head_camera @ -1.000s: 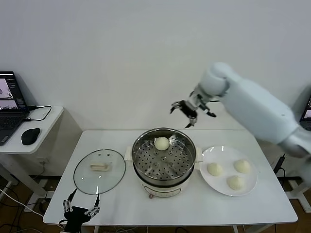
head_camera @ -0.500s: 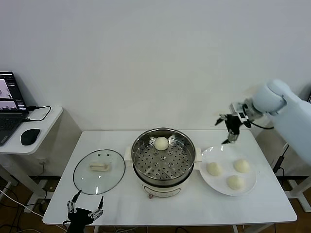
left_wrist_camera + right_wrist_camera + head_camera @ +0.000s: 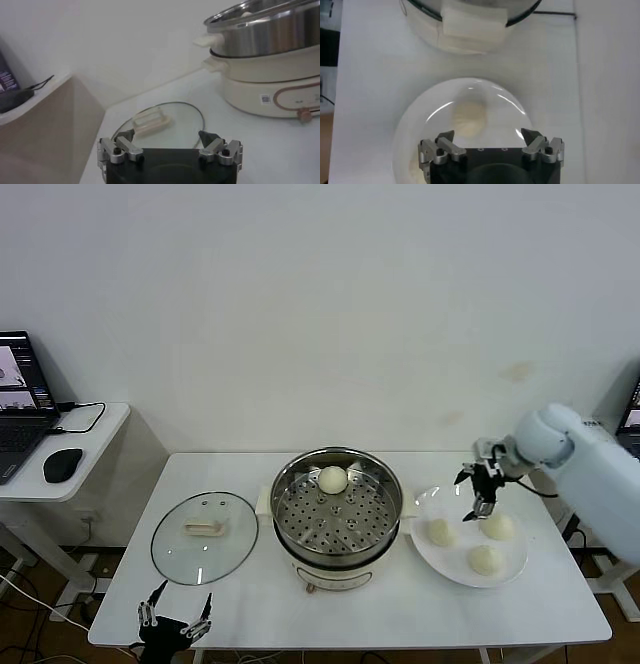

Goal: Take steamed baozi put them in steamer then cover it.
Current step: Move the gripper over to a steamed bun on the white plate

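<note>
White wall is seen behind a white table (image 3: 300, 604). Bare table is left in front of the steamer (image 3: 338, 514), which is set in the middle. One bun (image 3: 333, 479) is seen inside it, near the back wall. The glass lid (image 3: 205, 536) is laid flat to its left, just beside it, well inside the table edge. A white plate (image 3: 430, 559) is placed on the right, close to the steamer's handle, with three buns (image 3: 441, 532) on it. The right gripper (image 3: 479, 490) is held above the plate's back edge, its fingers spread and empty. The left gripper (image 3: 174, 626) is kept low at the front table edge, spread apart too, holding nothing.
</note>
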